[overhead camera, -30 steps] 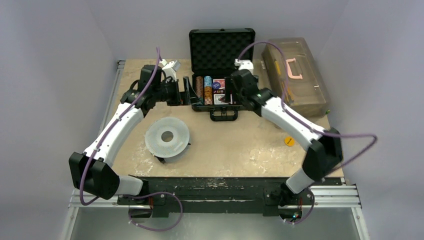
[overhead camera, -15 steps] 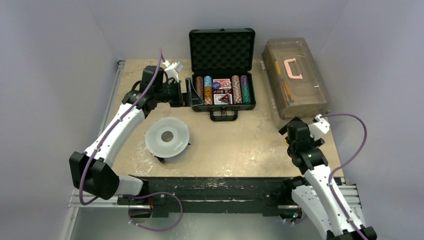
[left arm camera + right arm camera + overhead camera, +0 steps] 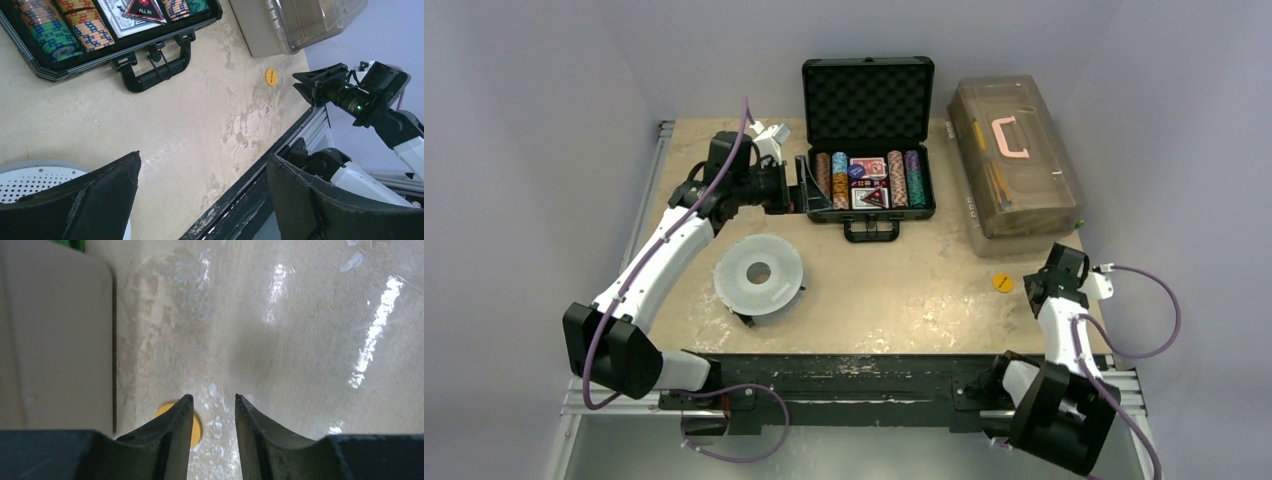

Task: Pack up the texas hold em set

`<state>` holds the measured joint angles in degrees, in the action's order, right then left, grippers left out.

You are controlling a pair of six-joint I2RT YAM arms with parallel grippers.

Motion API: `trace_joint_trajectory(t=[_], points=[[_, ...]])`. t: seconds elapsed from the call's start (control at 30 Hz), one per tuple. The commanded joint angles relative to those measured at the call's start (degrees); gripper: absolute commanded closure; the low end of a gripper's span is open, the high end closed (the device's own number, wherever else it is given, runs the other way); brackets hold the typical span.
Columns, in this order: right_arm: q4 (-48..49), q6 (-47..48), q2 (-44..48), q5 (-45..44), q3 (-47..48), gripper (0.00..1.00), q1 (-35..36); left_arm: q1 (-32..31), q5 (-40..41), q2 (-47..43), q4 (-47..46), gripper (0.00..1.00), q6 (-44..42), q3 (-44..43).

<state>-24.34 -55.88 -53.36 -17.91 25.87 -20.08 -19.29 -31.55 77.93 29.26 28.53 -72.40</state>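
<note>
Top external: the briefcase [image 3: 867, 95] stands open at the far middle of the table [image 3: 894, 300], its foam-lined lid upright and its handle [image 3: 872, 231] facing the arms. Rows of chips [image 3: 895, 178] fill the base on both sides, with a red and a black-and-white card deck [image 3: 869, 167] between them. One small yellow button [image 3: 1001, 282] lies loose on the table, well apart from the case, near the front corner of the brown toolbox [image 3: 1014, 165].

Left arm: it stretches forward from its base. The wrist is bent to the right, level with the case. The left gripper [image 3: 809, 185] sits just beside the case's left wall; contact cannot be told. Left wrist view: fingers spread wide, nothing between them. The perforated disc [image 3: 759, 272] lies below the forearm.

Right arm: folded tight over its base at the near right corner. The wrist is by the table's right edge, and the right gripper [image 3: 1032, 285] points left at the button. Right wrist view: fingers low over the table, a narrow gap between the tips, bare table in the gap, nothing gripped. The button lies partly hidden behind one finger, not in the gap.
</note>
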Motion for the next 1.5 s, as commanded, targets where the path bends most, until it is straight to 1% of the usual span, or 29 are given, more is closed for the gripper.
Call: trace_joint_trajectory(t=[0.0,0.07,0.13,0.23,0.3,0.47,0.6,0.67,0.73,0.83,0.93,1.07,1.17,1.23,1.27,1.3,1.33,1.4,1.43,1.47], points=[[15.1,5.0,-6.4,10.8,-1.6,0.68,-7.2,-0.2,-1.7,0.1,-1.7,0.07,0.5,-0.6],[18.1,6.1,-9.6,14.0,-1.4,0.7,-7.6,-0.2,-2.0,0.2,-1.8,0.07,0.6,-0.6],[19.2,8.0,-11.9,16.5,-1.2,0.74,-7.5,-0.2,-2.1,0.4,-1.9,0.07,0.8,-0.6],[21.0,8.4,-12.3,17.7,-3.2,0.79,-7.5,-0.2,-2.4,0.5,-2.0,0.07,0.9,-0.6],[21.3,8.1,-12.2,20.0,-4.3,0.79,-7.5,-0.1,-2.4,0.5,-2.0,0.07,0.9,-0.6],[21.7,8.8,-14.0,21.1,-5.0,0.79,-7.5,-0.1,-2.4,0.7,-2.0,0.07,0.9,-0.5],[22.5,7.0,-15.9,25.8,-6.6,0.81,-7.4,-0.1,-2.6,1.0,-2.1,0.07,1.1,-0.4],[22.4,5.8,-14.8,27.7,-7.8,0.82,-6.7,-0.1,-2.6,1.1,-2.1,0.07,1.1,-0.4],[22.6,5.0,-13.1,27.3,-8.7,0.82,-4.0,-0.1,-2.6,1.0,-2.1,0.07,1.1,-0.5],[21.7,2.8,-11.7,26.1,-8.9,0.82,2.0,-0.1,-2.6,1.1,-2.2,0.07,1.1,-0.5],[21.0,-1.4,-9.8,26.8,-9.9,0.82,6.5,-0.1,-2.6,1.4,-2.2,0.07,1.1,-0.5],[19.9,-6.5,-5.1,25.4,-11.1,0.82,14.2,-0.1,-2.7,1.6,-2.2,0.07,1.1,-0.4],[17.0,-6.7,-2.2,23.9,-10.3,0.82,18.6,-0.1,-2.7,1.5,-2.2,0.07,1.2,-0.5],[13.4,-4.6,-0.5,21.9,-9.0,0.8,19.6,-0.1,-2.7,1.6,-2.2,0.07,1.2,-0.4],[9.7,-3.0,0.3,20.9,-8.1,0.78,21.1,-0.1,-2.8,1.7,-2.2,0.07,1.2,-0.4],[7.0,-1.3,1.1,19.5,-7.1,0.72,21.5,-0.2,-2.9,1.8,-2.2,0.07,1.2,-0.4],[4.7,0.9,1.8,18.5,-6.3,0.59,21.8,-0.2,-3.0,1.8,-2.2,0.07,1.2,-0.4],[0.2,5.1,2.0,18.0,-3.9,0.31,22.2,-0.3,-3.2,2.1,-2.4,0.07,1.4,-0.3],[-2.2,6.6,1.4,17.3,-2.3,0.21,22.8,-0.3,-3.4,2.2,-2.6,0.07,1.6,-0.2],[-4.3,8.0,0.5,16.6,-0.8,0.14,23.5,-0.2,-3.8,2.2,-2.7,0.07,1.8,-0.2]])
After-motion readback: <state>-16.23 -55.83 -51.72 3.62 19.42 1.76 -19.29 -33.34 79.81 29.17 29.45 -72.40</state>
